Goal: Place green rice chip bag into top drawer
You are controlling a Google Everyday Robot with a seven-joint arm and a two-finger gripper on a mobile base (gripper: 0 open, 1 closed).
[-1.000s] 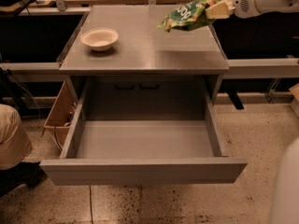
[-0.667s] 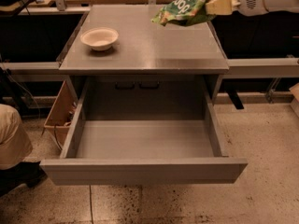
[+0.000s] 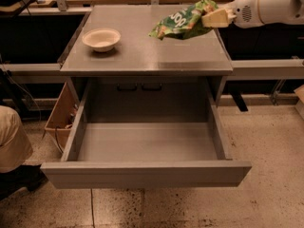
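**Q:** Where is the green rice chip bag (image 3: 183,20)?

**A:** It is in the air above the right rear of the grey tabletop (image 3: 142,53). The gripper (image 3: 217,18) reaches in from the right, its beige fingers pinched on the bag's right edge.

**Q:** How will it handle?

**A:** It is probably light, crinkly and soft. It sags away from the pinch, so an edge hold suits it, but squeezing the middle might crush the chips.

**Q:** What lies around it?

**A:** A white bowl (image 3: 101,38) sits on the tabletop's left side, well apart from the bag. Below the tabletop, the top drawer (image 3: 142,174) is pulled fully open toward the viewer, showing a bare grey floor.
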